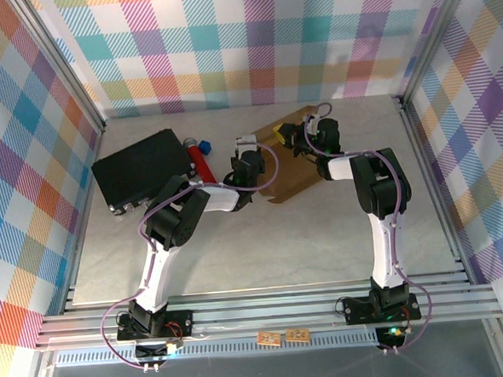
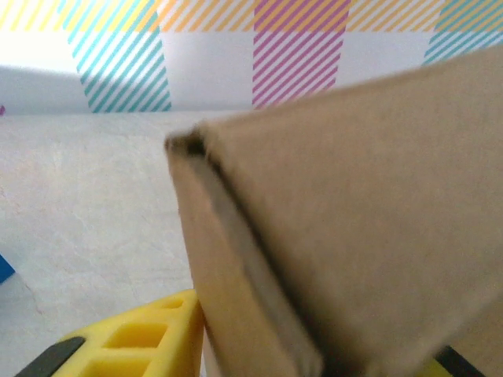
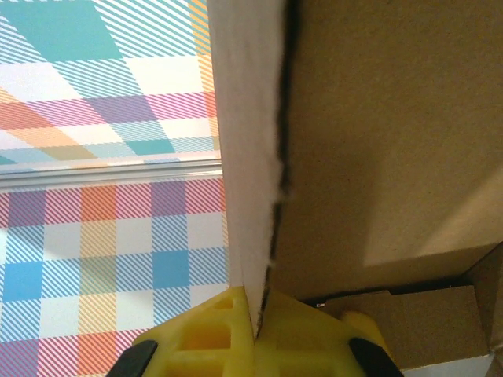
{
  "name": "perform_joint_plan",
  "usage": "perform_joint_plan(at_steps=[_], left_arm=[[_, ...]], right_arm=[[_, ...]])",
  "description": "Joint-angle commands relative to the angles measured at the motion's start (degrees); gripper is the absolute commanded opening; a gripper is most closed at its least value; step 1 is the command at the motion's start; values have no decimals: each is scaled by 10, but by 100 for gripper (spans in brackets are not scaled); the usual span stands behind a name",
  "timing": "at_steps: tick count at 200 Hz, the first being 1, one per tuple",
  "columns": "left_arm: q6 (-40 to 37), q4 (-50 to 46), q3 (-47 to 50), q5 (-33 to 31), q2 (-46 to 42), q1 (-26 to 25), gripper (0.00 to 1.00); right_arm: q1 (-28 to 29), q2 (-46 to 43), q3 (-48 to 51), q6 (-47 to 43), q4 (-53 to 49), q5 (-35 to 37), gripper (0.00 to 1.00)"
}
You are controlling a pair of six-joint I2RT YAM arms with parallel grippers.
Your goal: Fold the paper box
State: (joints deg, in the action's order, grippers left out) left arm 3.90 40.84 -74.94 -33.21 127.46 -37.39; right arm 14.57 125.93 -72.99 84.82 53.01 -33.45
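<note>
— From above, where is the box?

— The paper box (image 1: 294,164) lies at the far middle of the worktop (image 1: 264,247), partly raised, to the right of the black case (image 1: 139,171). Your left arm (image 1: 181,218) reaches its left edge and your right arm (image 1: 380,189) its far end. From up there I cannot tell whether either pair of fingers is closed.

— And the left wrist?

— A folded wall of the box stands close, its crease running down between the left fingers (image 2: 134,345). One yellow finger sits against the card on the left, and a sliver of the other shows on the far side. I cannot tell whether they pinch the card or only flank it.

— Right wrist?

— The right fingers (image 3: 204,338) are narrow, holding the thin edge of an upright panel, with inner flaps beyond it.

— How will it handle?

— I'd judge it light, stiff across the panels, willing to bend only along the creases, and easy to dent at an edge. It will likely slide on that smooth worktop, so you should hold one side down. Take hold on a panel's edge near a crease, not on a loose tab.
</note>
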Motion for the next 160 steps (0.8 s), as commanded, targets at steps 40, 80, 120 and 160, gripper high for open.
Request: perform_joint_plan(at_steps=[40,80,120,160], left_arm=[[-24,33,-30,14,6,1,2],[-7,-22,-40,-9,-4,1,0],[15,-113,-44,-16,-44,3,0],[33,-218,-37,28,-106,9,0]], right_arm=[[16,1,2,-4,-69,-45,0],[17,-7,-1,-6,-83,-42,4],[14,-86,27,-29,-150,17,52],[0,-213,32,-90,-289,70,66]])
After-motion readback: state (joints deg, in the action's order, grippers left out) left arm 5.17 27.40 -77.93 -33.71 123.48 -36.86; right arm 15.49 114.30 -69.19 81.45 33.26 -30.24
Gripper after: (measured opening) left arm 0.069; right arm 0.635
